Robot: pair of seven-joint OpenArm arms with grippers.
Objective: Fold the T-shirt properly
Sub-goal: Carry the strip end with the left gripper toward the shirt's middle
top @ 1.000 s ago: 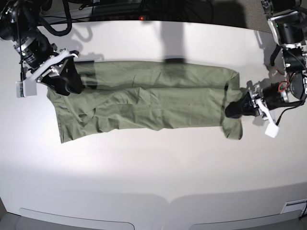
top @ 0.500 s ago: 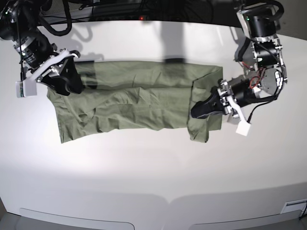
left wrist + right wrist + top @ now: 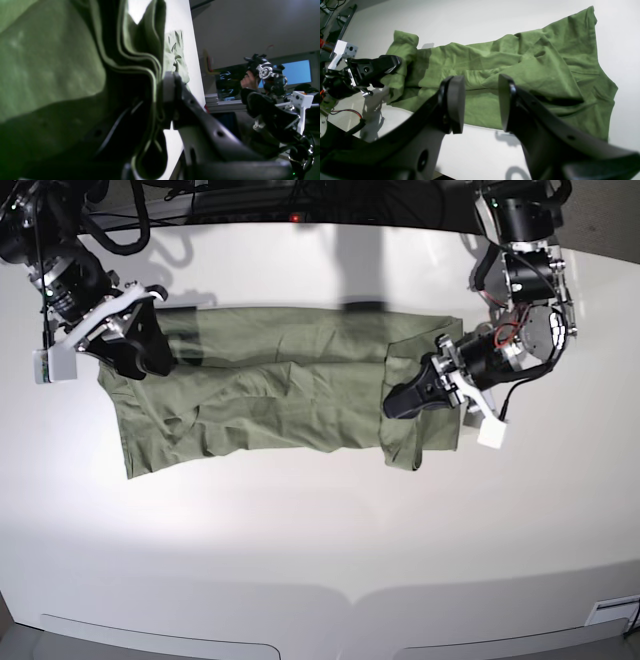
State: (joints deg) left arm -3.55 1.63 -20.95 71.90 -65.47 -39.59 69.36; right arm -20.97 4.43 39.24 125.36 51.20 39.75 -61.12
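The shirt (image 3: 290,395) end had been carried inward, pinched in the left gripper (image 3: 400,402); the right gripper (image 3: 480,102) was spread, empty.

The olive-green T-shirt (image 3: 280,390) is lying wrinkled on the bench, folded into a long horizontal band. In the base view its right end is lifting and doubling back leftward over the band, layers bunching together.

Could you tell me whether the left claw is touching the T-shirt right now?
Touching. In the left wrist view the left claw is shut on folded layers of the T-shirt, cloth pinched between its fingers.
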